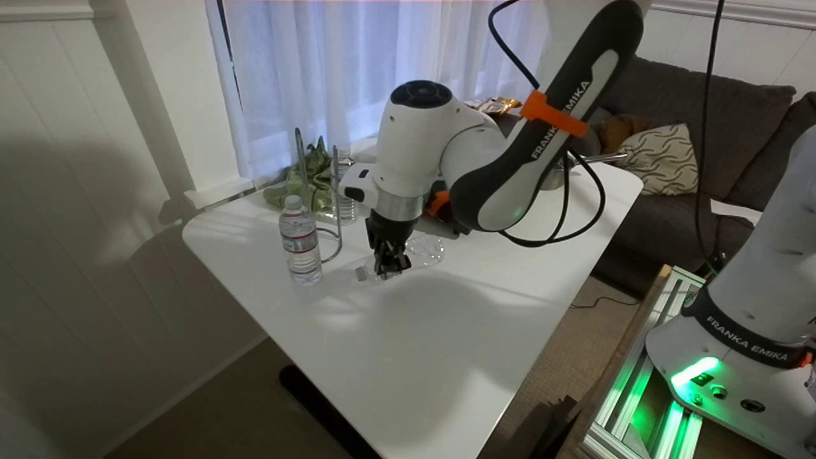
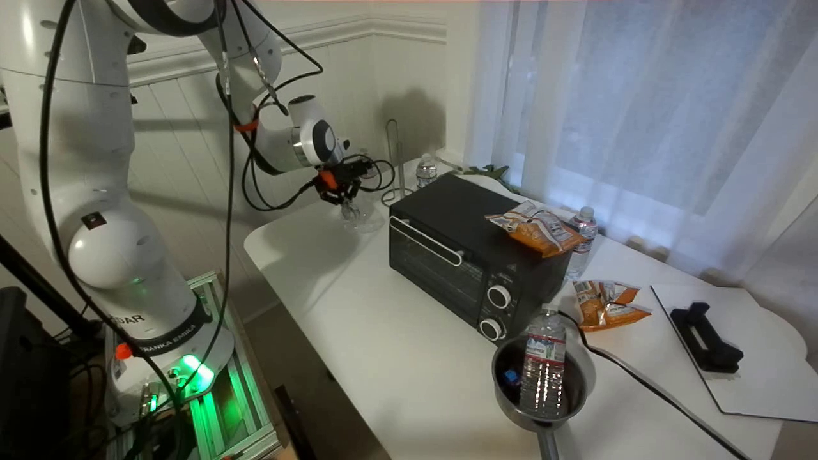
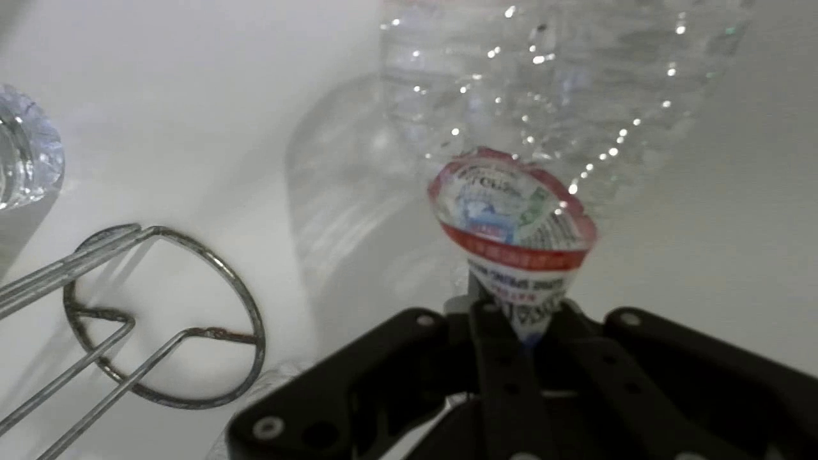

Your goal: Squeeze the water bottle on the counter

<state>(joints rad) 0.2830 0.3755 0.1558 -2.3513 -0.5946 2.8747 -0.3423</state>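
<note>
The water bottle, clear with a red and white label, lies on its side on the white counter (image 1: 414, 357). In an exterior view its clear base end (image 1: 428, 252) shows right of the gripper and its cap to the left. My gripper (image 1: 391, 268) points down and is shut on the bottle's middle. In the wrist view the bottle (image 3: 562, 83) is pinched to a narrow fold between the fingertips (image 3: 521, 319), its label creased into a cone. The bottle (image 2: 365, 221) and gripper (image 2: 345, 197) also show small in an exterior view. The wrist view shows the bottle's pinched part.
An upright full bottle (image 1: 301, 245) and a metal wire stand (image 1: 337, 191) are close to the gripper. A green cloth-like item (image 1: 312, 178) lies behind. A black toaster oven (image 2: 441, 249), snack bags (image 2: 607, 306) and a pot (image 2: 505, 399) holding a bottle stand further along.
</note>
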